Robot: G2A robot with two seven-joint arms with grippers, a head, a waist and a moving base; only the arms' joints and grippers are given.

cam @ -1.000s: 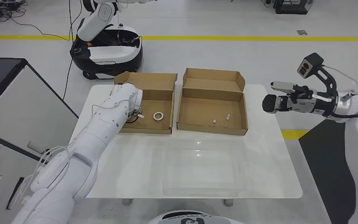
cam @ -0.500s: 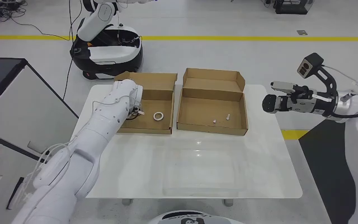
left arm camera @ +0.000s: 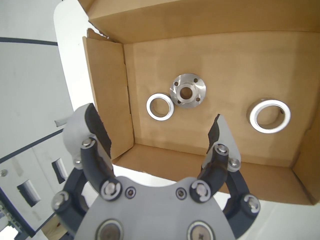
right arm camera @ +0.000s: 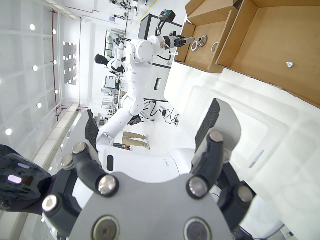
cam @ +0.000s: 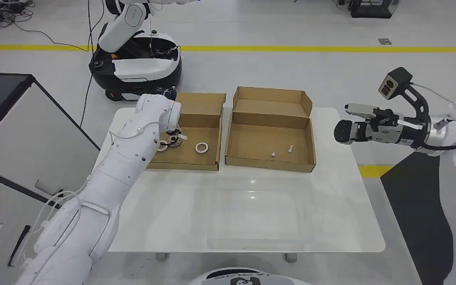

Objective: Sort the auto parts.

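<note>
left gripper (left arm camera: 154,114) held wide open, empty, above box (left arm camera: 107,96) left edge | flange (left arm camera: 188,94), two rings (left arm camera: 160,106) laid inside | right gripper (right arm camera: 152,107) wide open, empty, past desk (cam: 320,214) right edge

Shiny machined metal flange (left arm camera: 188,93); matt brown cardboard box (left arm camera: 255,58); glossy white table (cam: 285,206).

This is looking like a robotics lab hall: a yellow line (cam: 285,48) is running across the pale polished floor (cam: 299,75), another white robot (cam: 139,64) is standing beyond the surface (cam: 335,206), and round lamps (right arm camera: 32,27) are glowing.
</note>
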